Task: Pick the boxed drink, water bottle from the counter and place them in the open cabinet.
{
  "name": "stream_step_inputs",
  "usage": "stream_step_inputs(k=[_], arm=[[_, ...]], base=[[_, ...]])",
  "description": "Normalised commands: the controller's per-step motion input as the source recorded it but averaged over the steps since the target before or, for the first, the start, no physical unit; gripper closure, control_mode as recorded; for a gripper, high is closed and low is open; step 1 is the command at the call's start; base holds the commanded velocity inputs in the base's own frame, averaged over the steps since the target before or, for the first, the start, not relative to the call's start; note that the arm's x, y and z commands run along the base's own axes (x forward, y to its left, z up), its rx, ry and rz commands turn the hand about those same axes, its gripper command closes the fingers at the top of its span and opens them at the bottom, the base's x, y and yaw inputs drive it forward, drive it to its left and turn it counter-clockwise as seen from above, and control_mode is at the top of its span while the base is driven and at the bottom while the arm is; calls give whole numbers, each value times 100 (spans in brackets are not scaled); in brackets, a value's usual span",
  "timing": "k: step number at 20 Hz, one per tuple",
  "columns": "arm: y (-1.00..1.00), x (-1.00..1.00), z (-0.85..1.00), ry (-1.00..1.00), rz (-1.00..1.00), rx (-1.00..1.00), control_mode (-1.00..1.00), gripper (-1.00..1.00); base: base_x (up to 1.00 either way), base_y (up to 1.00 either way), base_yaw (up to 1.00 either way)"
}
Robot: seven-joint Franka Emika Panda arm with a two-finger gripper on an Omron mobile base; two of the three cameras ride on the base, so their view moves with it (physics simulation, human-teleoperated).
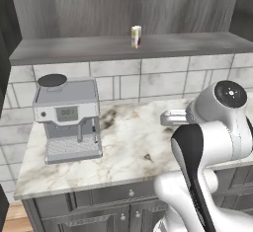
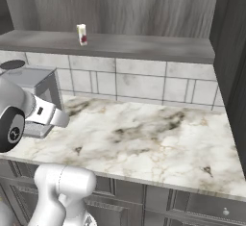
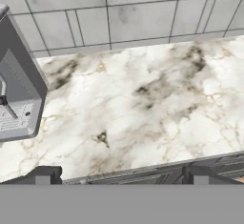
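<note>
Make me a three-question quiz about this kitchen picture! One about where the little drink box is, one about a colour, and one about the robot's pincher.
1. Where does the boxed drink stand?
A. On the cabinet shelf
B. On the counter
C. On top of the coffee machine

2. What colour is the coffee machine's body?
A. Red
B. Silver-grey
C. Green

3. How is the gripper?
A. Shut on the boxed drink
B. Shut on nothing
C. Open, holding nothing

Answers:
1. A: both base views show the carton upright on the grey shelf above the tiles.
2. B: its casing is silver-grey, with a dark round lid on top.
3. C: in the hand view the two fingertips stand far apart with only the marble counter beyond them.
</note>
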Motion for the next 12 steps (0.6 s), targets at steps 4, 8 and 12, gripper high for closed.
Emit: stream_step_inputs(k=[4,8,12], arm=[[0,0,0,0,0,0,-100,-100],[0,0,0,0,0,0,100,-100],[0,0,0,0,0,0,100,-100]], base=[[0,0,0],[0,0,0],[-20,-2,0]])
